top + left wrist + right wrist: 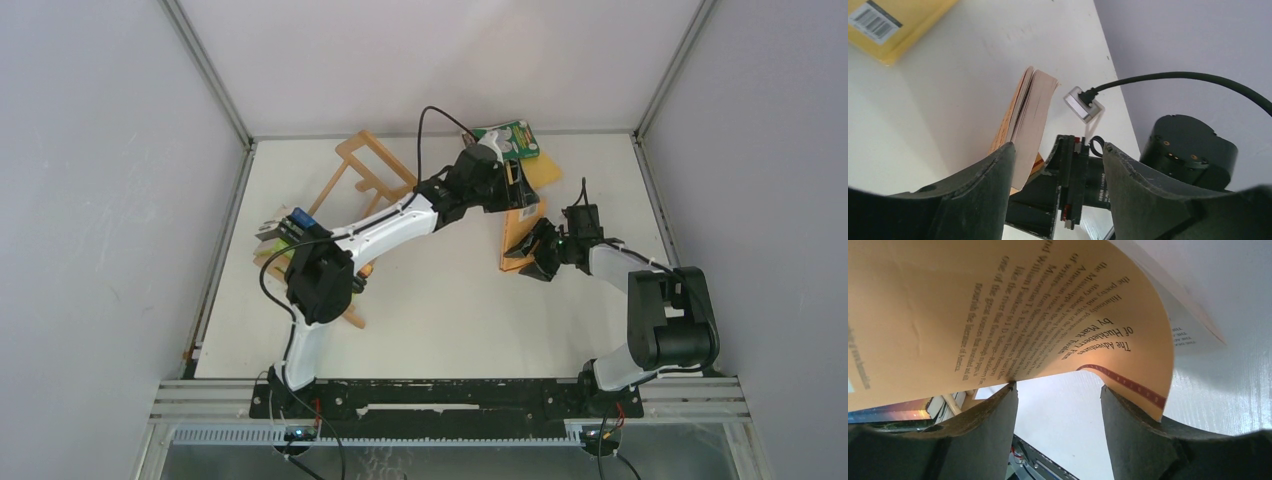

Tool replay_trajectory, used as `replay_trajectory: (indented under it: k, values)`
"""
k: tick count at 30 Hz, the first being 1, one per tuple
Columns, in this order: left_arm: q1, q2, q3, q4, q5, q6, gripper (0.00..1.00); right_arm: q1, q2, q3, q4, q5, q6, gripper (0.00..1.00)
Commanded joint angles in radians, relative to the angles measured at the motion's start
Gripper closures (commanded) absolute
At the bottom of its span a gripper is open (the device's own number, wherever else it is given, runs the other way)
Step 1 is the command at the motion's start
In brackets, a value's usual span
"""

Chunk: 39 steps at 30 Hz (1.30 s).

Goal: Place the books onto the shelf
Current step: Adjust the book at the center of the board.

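An orange book (pixel 520 235) stands tilted on the table at the right, between both grippers. My left gripper (pixel 522 190) is open just behind it; in the left wrist view the book's page block (pixel 1028 115) lies beside the inner face of one of my fingers (pixel 998 170), unclamped. My right gripper (pixel 1058 387) is open under the book's bent back cover (pixel 998 310), with both fingertips touching it. A green book with white circles (pixel 512 140) and a yellow book (pixel 548 172) lie behind. The light-wood shelf (pixel 365 165) stands askew at the left, with books (pixel 285 228) in its near end.
White walls close in the table on three sides. A metal rail (pixel 450 400) runs along the near edge by the arm bases. The right wrist's camera plug and cable (pixel 1083 102) hang close to the right of the orange book. The yellow book's barcode corner (pixel 878 22) lies further off.
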Motion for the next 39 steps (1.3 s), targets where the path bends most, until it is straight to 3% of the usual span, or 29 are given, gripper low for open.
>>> replay_trajectory:
  k: [1,15,27,39]
  values:
    - [-0.052,-0.014,-0.012,-0.018,0.141,-0.035,0.32,0.003,-0.004,0.022,0.103,0.017,-0.028,0.31]
    - [-0.074,-0.063,-0.129,-0.002,0.214,-0.027,0.33,0.005,-0.027,0.022,0.010,0.113,-0.073,0.31]
    - [-0.085,-0.124,-0.257,0.033,0.243,-0.029,0.34,0.040,-0.158,0.016,-0.130,0.277,-0.115,0.31]
    - [-0.097,-0.148,-0.300,0.044,0.254,-0.029,0.34,0.037,-0.218,-0.034,-0.150,0.370,-0.080,0.31]
